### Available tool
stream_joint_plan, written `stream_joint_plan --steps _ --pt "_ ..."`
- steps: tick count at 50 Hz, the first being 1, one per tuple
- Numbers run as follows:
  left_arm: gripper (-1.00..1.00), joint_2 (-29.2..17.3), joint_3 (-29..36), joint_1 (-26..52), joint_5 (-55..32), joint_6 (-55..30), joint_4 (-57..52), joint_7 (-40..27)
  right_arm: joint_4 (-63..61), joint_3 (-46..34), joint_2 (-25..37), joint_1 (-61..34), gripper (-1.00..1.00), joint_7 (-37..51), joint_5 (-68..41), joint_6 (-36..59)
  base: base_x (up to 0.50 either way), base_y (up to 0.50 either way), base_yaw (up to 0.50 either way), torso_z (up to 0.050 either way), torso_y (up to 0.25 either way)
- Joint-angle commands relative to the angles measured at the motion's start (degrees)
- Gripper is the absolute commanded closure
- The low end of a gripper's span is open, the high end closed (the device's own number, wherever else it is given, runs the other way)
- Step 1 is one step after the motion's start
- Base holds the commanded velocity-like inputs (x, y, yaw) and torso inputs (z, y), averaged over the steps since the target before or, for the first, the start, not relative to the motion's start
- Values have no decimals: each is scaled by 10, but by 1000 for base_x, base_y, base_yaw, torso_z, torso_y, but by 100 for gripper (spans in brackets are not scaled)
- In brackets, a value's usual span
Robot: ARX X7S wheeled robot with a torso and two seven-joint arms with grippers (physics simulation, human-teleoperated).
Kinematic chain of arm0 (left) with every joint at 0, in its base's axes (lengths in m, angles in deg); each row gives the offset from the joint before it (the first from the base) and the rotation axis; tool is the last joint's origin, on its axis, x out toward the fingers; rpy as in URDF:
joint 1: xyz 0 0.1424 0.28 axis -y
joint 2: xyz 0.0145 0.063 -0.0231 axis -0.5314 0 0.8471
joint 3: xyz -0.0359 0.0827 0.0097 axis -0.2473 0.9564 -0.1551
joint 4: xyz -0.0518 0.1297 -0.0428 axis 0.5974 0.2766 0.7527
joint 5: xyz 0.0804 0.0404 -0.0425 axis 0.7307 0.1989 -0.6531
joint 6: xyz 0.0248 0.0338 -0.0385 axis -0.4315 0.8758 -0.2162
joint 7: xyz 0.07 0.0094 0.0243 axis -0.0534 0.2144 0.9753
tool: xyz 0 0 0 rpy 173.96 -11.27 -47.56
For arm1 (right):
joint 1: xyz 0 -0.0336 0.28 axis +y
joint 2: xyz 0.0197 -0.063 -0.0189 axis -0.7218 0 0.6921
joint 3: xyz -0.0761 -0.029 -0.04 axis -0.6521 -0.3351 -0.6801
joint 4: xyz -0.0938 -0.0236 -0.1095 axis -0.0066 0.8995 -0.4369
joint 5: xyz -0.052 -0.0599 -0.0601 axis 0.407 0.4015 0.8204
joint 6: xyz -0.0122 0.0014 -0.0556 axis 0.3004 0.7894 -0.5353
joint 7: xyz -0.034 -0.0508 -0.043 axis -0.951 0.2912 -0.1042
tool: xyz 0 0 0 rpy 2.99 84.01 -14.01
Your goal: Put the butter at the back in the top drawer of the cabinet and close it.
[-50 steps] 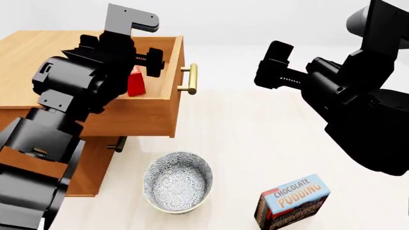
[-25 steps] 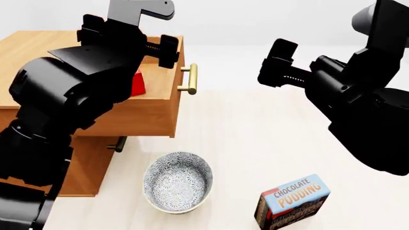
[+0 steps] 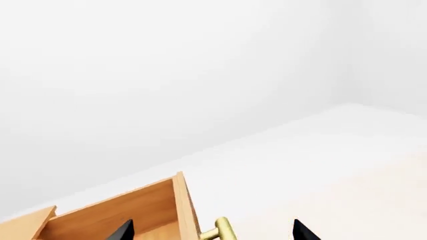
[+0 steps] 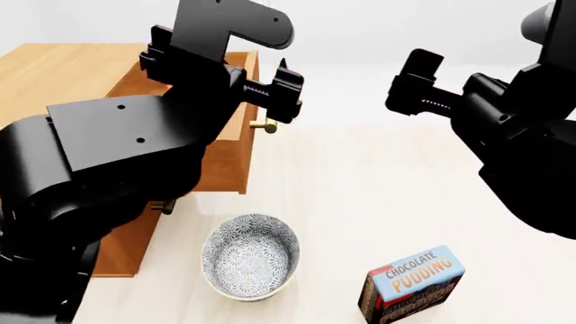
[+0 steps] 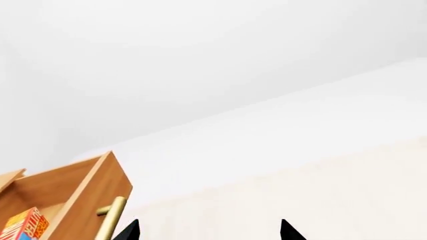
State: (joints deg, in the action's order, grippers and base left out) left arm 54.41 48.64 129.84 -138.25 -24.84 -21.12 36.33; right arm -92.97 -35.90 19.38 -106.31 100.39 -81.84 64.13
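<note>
While the top drawer (image 4: 229, 145) stands pulled out with the butter (image 5: 23, 226) inside, the left gripper (image 4: 220, 67) hovers released above its front; the right gripper (image 4: 416, 84) is released too.

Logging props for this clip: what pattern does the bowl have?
The bowl has a fine grey-and-white speckled floral print; head view shows it best.

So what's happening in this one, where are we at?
The butter already lies inside the open top drawer of the cabinet. The left gripper hangs open above the drawer's front edge, close to the brass handle, holding nothing. The right gripper hovers open and empty over the table. The drawer is not yet closed. A patterned bowl and a pudding box sit untouched in front.
</note>
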Motion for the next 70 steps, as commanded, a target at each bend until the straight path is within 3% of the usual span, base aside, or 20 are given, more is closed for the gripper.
stream_joint_plan --steps 1,21,41,56,70 --pt "-100 9 -13 -43 -52 -1 -77 -5 0 1 3 3 -100 -1 6 -3 0 0 0 0 0" --pt "-100 -5 30 -101 -35 80 -150 112 -2 -5 1 4 -100 -2 7 -4 0 0 0 0 0" --pt "-100 -20 75 -154 -2 126 -166 179 -1 -11 -2 1 -100 -2 6 -3 0 0 0 0 0" --pt "-100 -17 131 -204 66 174 -132 218 -3 -13 -2 5 -100 -3 6 -6 0 0 0 0 0" --pt "-100 4 142 -224 107 218 -78 222 -1 -14 0 9 -100 -9 9 -8 0 0 0 0 0"
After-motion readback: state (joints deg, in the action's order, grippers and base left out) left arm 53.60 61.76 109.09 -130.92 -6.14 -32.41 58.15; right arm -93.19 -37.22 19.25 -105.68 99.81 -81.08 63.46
